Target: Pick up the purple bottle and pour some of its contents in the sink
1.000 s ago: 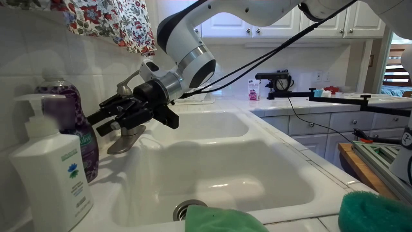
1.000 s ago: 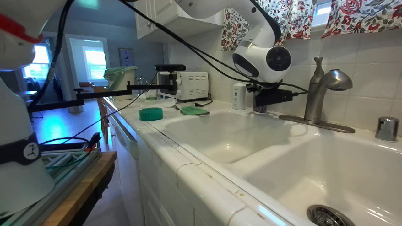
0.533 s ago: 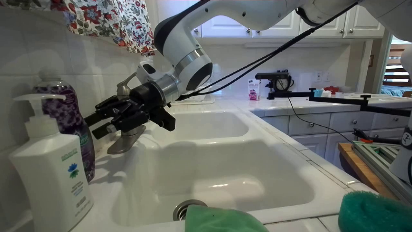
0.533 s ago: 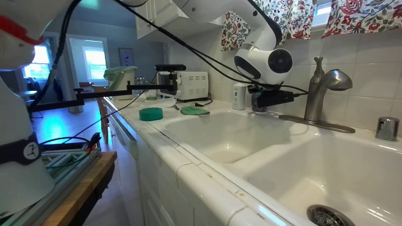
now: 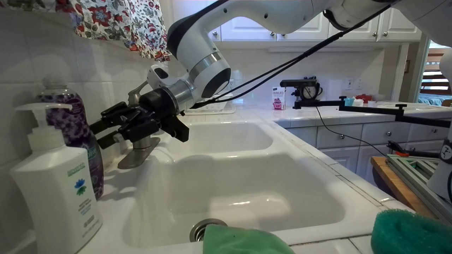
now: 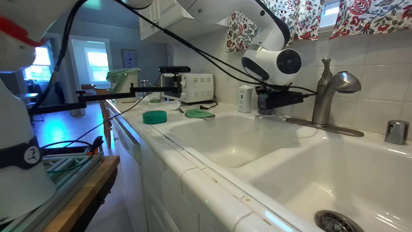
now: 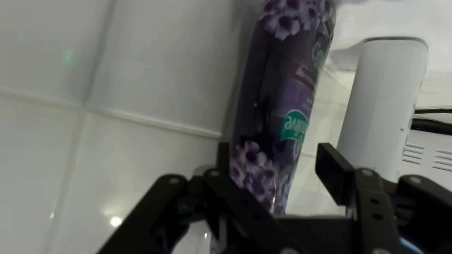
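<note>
Wrist view shows our Robotiq gripper [image 7: 273, 153] unclenched and holding nothing: its fingers [image 7: 333, 173] stand apart, with the purple dish-soap bottle [image 7: 279, 98] running between them. A plain gap parts bottle and finger on the side of the white pump bottle [image 5: 58, 190]; on the side of the tiled backsplash [image 7: 159, 74] the other finger lies right along the bottle's edge, and we cannot tell whether it touches, nor how deep the bottle sits between the tips. Both exterior views place the dish-soap bottle behind the white double-basin sink [image 6: 273, 158], close to the tiles, just beside the pump bottle and near the grey metal faucet [image 6: 323, 103]; lifting and pouring are not yet done. We expect slick, smooth plastic with some give and, if mostly full, real weight for so slim a shape; how full it is, we cannot make out. Too hard a squeeze could dent it or squirt soap, too light a one let it slip or twist as it tips. We would centre it first, then hold it firmly around the flowered stretch [image 7: 254, 169] or a little nearer mid-height, toward the green brand patch [image 7: 294, 125]. Farther out, the round metal drain [image 6: 336, 222] offers a fair target for the pour.
</note>
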You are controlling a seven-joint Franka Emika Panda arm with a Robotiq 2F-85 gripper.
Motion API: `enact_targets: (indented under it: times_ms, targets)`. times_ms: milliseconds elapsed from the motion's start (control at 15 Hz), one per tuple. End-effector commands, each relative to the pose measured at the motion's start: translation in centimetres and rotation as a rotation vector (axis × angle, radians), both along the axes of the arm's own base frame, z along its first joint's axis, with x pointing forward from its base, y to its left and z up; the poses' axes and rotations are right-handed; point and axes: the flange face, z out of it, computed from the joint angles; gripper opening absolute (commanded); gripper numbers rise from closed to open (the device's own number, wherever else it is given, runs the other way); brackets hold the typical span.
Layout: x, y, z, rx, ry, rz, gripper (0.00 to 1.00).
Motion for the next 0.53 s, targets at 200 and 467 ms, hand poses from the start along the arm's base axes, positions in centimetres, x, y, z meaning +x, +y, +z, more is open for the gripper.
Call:
enact_targets:
  times_ms: [200,467]
  targets:
    - [1.46,0.73,-0.51,-0.013,-0.017,0.034,0.64]
    - [1.93,1.18,-0.6,-0.026,-0.02,0.055,0.64]
